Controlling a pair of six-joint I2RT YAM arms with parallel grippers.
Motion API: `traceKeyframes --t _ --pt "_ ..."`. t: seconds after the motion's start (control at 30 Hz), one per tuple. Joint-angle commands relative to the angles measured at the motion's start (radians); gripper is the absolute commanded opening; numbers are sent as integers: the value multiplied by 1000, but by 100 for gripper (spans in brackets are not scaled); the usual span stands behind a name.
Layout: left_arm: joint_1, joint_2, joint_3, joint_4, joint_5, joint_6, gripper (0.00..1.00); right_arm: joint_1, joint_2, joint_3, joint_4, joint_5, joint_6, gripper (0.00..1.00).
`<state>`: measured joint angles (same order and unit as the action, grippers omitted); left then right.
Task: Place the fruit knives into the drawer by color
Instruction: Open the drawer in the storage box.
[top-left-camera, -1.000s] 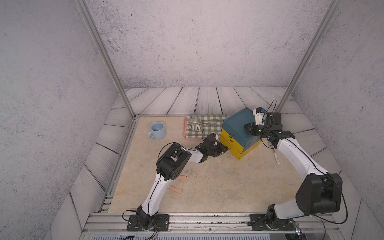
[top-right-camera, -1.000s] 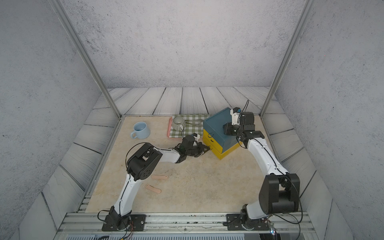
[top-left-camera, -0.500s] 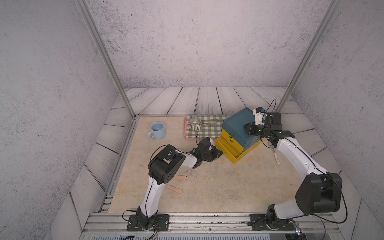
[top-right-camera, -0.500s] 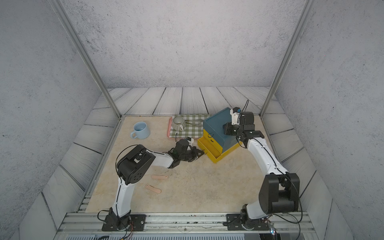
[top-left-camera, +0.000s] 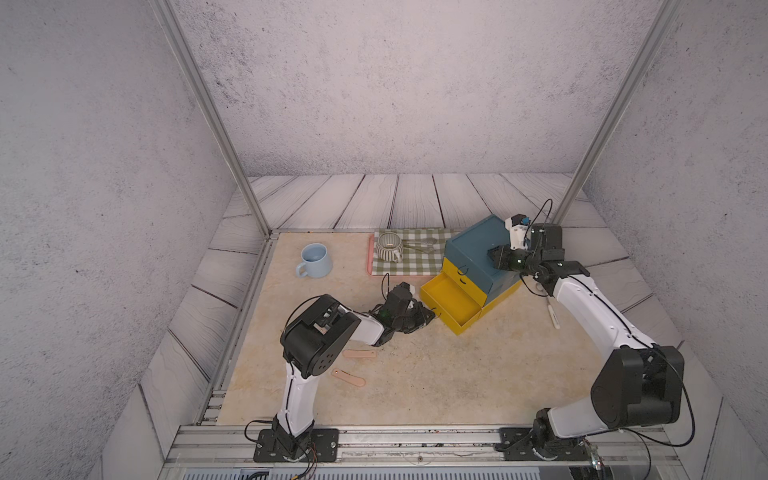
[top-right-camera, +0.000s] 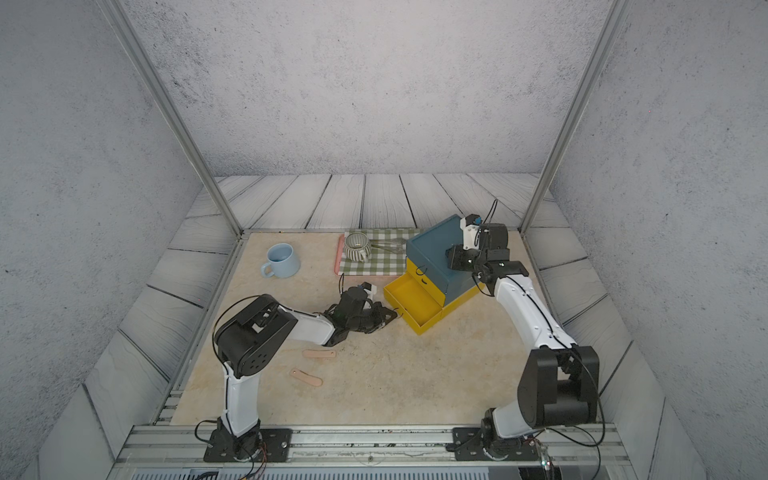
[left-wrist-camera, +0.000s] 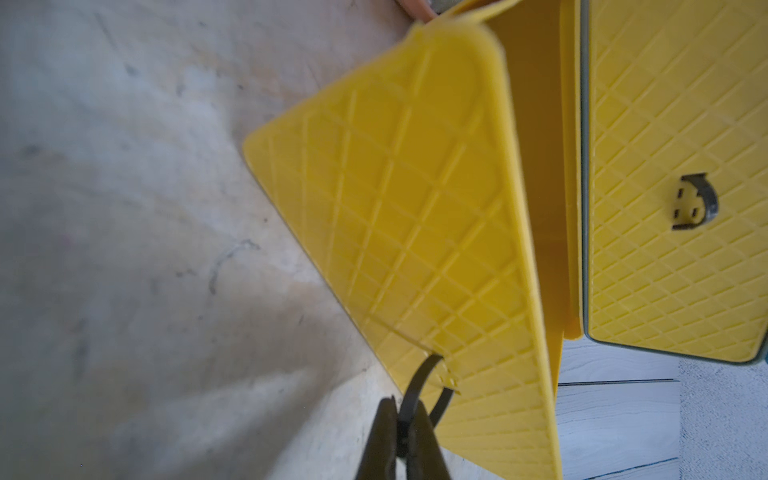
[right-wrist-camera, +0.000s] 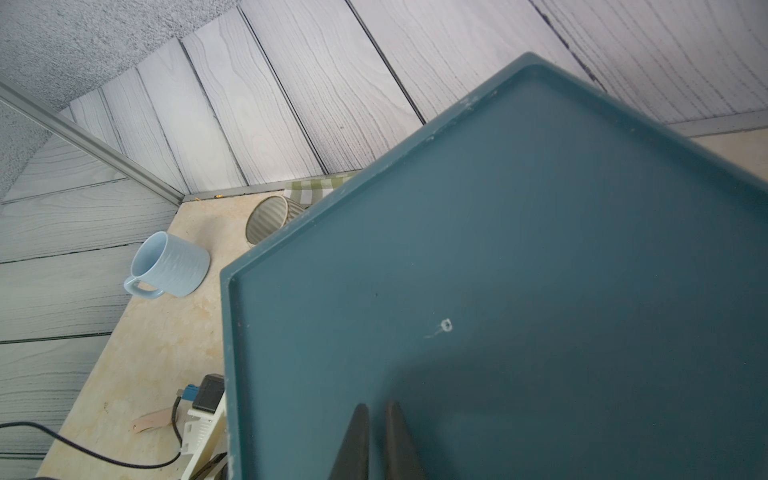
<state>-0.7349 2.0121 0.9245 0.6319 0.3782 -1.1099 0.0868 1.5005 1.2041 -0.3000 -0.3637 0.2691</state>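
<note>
The dark teal drawer chest (top-left-camera: 473, 245) (top-right-camera: 434, 245) stands at the back right. Its bottom yellow drawer (top-left-camera: 451, 297) (top-right-camera: 415, 297) is pulled out, and its inside looks bare. My left gripper (top-left-camera: 432, 314) (top-right-camera: 395, 316) (left-wrist-camera: 401, 409) is shut on that drawer's black ring pull (left-wrist-camera: 419, 382). My right gripper (top-left-camera: 494, 257) (top-right-camera: 451, 257) (right-wrist-camera: 376, 405) is shut, its tips down on the chest's top (right-wrist-camera: 519, 270). Two salmon pink fruit knives (top-left-camera: 359, 354) (top-left-camera: 348, 377) (top-right-camera: 319, 354) (top-right-camera: 306, 377) lie on the mat near my left arm. One pink knife (right-wrist-camera: 151, 420) shows in the right wrist view.
A pale blue mug (top-left-camera: 316, 259) stands at the back left. A striped cup (top-left-camera: 389, 246) and metal cutlery (top-left-camera: 419, 245) sit on the pink tray with green checkered cloth (top-left-camera: 409, 266), beside the chest. A thin white stick (top-left-camera: 552, 313) lies under my right arm.
My left gripper has drawn back toward the front left with the ring pull, and the bottom drawer has slid out. The right arm has stayed on the chest top.
</note>
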Motion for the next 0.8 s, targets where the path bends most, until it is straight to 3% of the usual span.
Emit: traceKeyframes --t 0.0,0.17,0.4,0.67,0.77 --pt "4 -27 6 -44 10 35 17 4 138 -127 -464 111 2 12" --pt "5 -61 21 -99 -5 71 33 5 137 -129 -465 112 1 12" --pt "3 -155 67 -231 -26 158 39 5 130 -129 -465 112 4 12" --pt "0 -318 104 -500 -97 294 46 6 125 -133 -456 106 5 12" --pt "1 -400 109 -638 -144 369 55 6 124 -133 -455 104 4 12"
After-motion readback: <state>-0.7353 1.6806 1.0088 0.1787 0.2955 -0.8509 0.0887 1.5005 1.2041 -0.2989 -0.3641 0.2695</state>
